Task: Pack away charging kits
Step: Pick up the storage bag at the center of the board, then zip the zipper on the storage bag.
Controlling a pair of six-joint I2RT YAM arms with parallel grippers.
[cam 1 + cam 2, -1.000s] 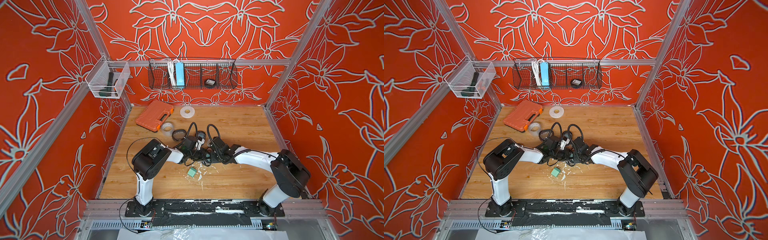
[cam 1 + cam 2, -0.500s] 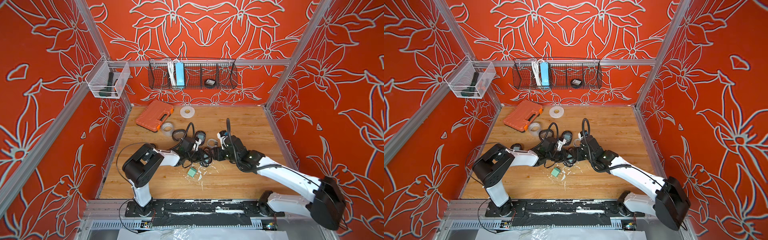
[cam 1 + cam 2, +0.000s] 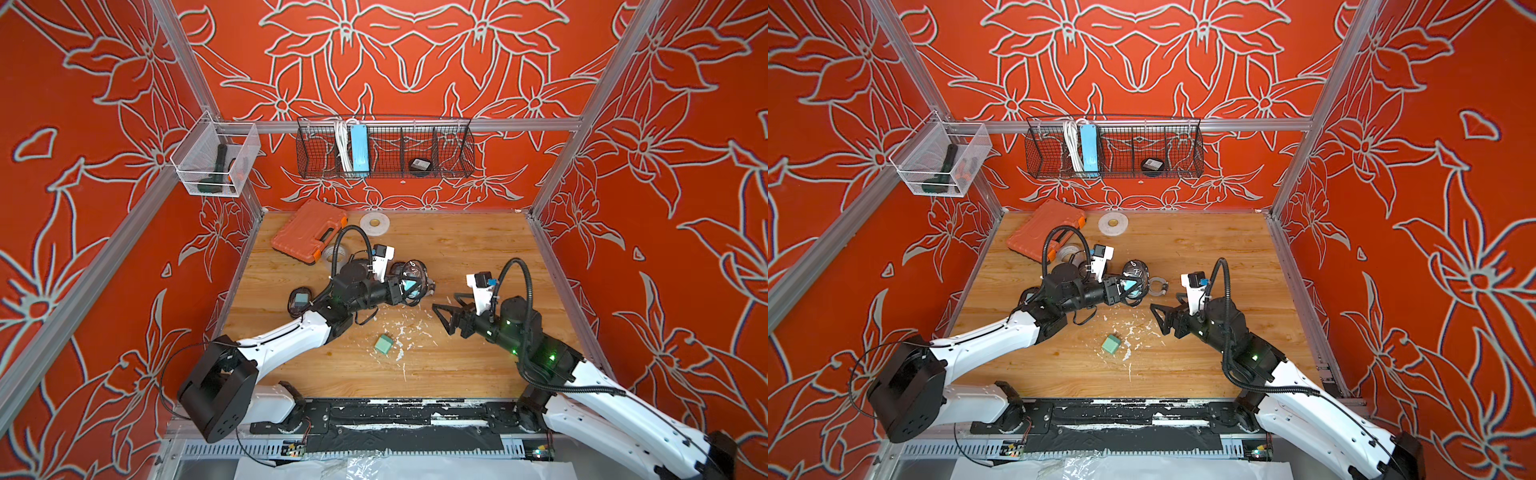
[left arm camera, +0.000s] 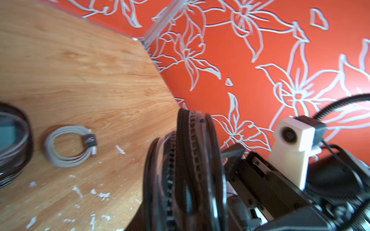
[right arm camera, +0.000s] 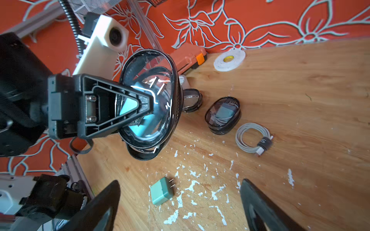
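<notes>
My left gripper [image 3: 409, 286] is shut on an oval black-rimmed clear-topped pouch [image 5: 148, 66], held tilted on edge above the table. A teal adapter shows inside it, and its zipper rim [image 4: 192, 160] fills the left wrist view. My right gripper [image 3: 441, 319] hangs open and empty to the pouch's right, apart from it. A loose teal plug adapter [image 3: 384, 344] lies on the wood between my right gripper's [image 5: 180, 183] fingers in the right wrist view. A coiled white cable [image 5: 253, 138] lies beside a second, filled pouch [image 5: 223, 115]. Another filled pouch [image 3: 300, 299] sits left of my left arm.
An orange tool case [image 3: 309, 232] and a white tape roll [image 3: 375, 223] lie at the back. On the back wall hangs a wire basket [image 3: 453, 149] holding a blue power strip [image 3: 358, 151]. A clear bin [image 3: 216, 160] hangs at the left wall. White flecks [image 3: 399, 332] litter the table.
My right gripper has opened and drawn back to the right, away from the pouch. The left gripper keeps its hold on the pouch and has shifted toward the back.
</notes>
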